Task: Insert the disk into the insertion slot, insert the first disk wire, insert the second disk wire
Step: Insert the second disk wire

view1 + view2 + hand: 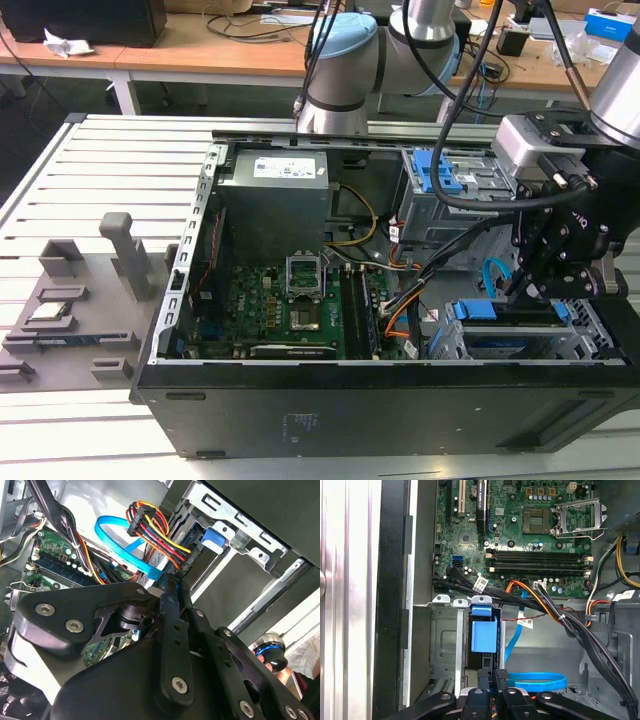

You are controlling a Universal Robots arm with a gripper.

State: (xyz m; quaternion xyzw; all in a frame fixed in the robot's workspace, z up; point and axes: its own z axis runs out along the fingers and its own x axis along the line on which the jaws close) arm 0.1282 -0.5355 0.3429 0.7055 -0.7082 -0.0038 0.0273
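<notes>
The silver hard drive in its bright blue plastic carrier [505, 340] is seen seated in the low grey sheet-metal drive cage [590, 340], at about 4 o'clock in the exterior view. The black gripper [560, 285] is held just above it, fingers pressed together on a dark connector [169, 587].

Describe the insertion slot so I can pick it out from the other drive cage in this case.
Start at the open computer case, then go to its near corner on the exterior view's right, below the gripper. The insertion slot is the low grey sheet-metal cage there. Unlike the taller cage behind, it holds the blue-framed disk.
</notes>
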